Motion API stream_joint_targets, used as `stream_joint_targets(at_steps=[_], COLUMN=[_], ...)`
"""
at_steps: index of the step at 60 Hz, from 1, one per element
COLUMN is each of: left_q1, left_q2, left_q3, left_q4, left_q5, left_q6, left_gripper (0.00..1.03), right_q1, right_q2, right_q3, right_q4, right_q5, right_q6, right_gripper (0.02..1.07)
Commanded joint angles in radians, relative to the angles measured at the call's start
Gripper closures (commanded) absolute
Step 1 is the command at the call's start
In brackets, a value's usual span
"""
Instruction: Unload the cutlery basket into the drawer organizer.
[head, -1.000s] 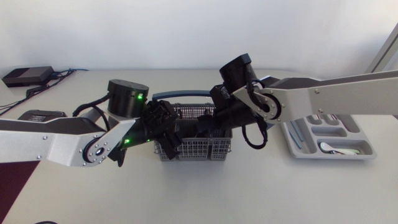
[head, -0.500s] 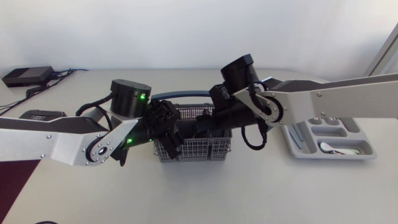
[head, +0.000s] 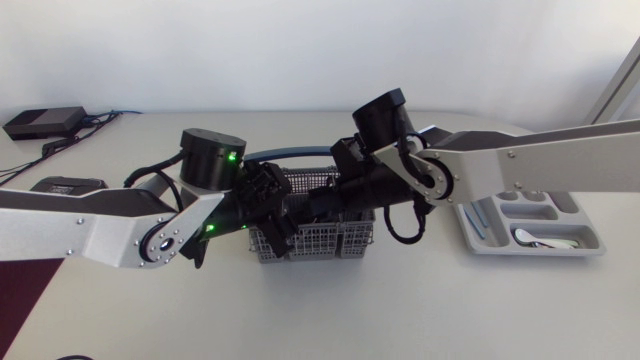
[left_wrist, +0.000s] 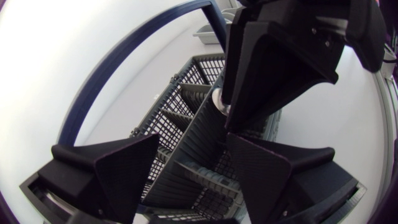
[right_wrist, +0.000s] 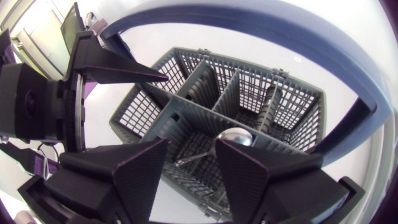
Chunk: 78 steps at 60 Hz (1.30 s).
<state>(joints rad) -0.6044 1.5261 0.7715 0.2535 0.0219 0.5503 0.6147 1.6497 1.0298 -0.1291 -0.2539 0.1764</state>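
The grey mesh cutlery basket (head: 318, 238) with a blue handle (head: 290, 153) stands mid-table, and both grippers hang over it. My left gripper (left_wrist: 193, 140) is open, its fingers straddling the basket's middle divider (left_wrist: 199, 143) without clearly touching it. My right gripper (right_wrist: 191, 158) is open just above a metal spoon (right_wrist: 233, 136) that lies in a near compartment. In the left wrist view the right gripper's fingers (left_wrist: 280, 74) show straight ahead. No cutlery stands in a far compartment. The grey drawer organizer (head: 488, 240) at the right holds a spoon (head: 540, 238).
A black box (head: 42, 122) with cables sits at the back left, and a flat black device (head: 62, 186) lies under my left arm. A dark mat (head: 20, 290) covers the table's front left corner. Open tabletop lies in front of the basket.
My left arm has edged slightly right toward the basket. The right gripper has shifted a little to the left over it. Neither gripper's opening has changed.
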Motion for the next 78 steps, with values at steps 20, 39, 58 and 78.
stream_joint_targets(at_steps=[20,39,58,78], left_q1=[-0.018,-0.021,-0.064,-0.077], left_q2=[0.049,0.075,0.120,0.118], left_q3=[-0.035,-0.037,-0.021,-0.006], left_q4=[-0.048,-0.046,-0.049,-0.057], left_q5=[0.009,0.009,0.007,0.007], left_q6=[0.005,0.002,-0.004,-0.029], left_gripper=[0.27,0.27,0.27,0.27], right_q1=[0.053,0.071,0.079,0.068], right_q2=[-0.008,-0.008,0.047,0.122], right_q3=[-0.024,-0.008,0.038,0.069], right_q4=[-0.023,-0.081,-0.144,-0.149], right_q5=[0.177,0.199,0.300,0.328], right_q6=[-0.025,-0.012,0.029,0.049], right_gripper=[0.49,0.49,0.49,0.49])
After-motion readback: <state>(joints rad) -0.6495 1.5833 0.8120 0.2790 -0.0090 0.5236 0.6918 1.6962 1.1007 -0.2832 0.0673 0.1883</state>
